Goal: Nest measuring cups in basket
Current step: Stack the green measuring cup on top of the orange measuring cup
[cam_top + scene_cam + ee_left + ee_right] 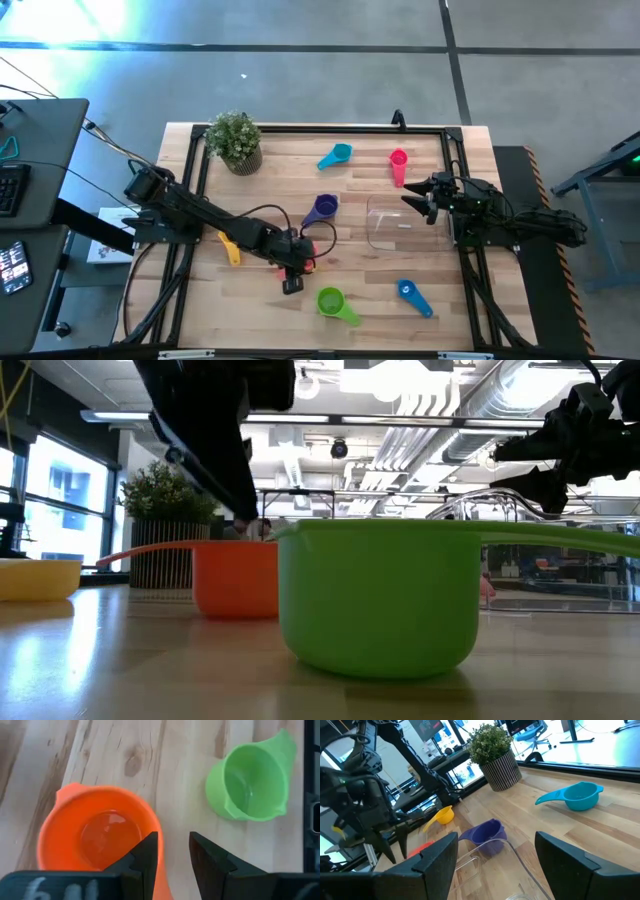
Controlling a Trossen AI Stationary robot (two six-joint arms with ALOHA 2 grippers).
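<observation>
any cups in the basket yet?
No. In the high view the basket holds no cup; the purple cup, green cup and the others lie on the table around it.

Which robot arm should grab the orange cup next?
The left. Its gripper hangs right over the orange cup, one finger at the rim. The right gripper waits open by the basket, across the table.

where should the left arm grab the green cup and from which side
Probably by the rim wall, from straight above. The green cup stands upright and open on the table, so one finger of the left tool can drop inside the bowl and the other outside. Its flat handle sticks out at rim height, well above the wood. The salmon cup stands apart, so it leaves room.
</observation>
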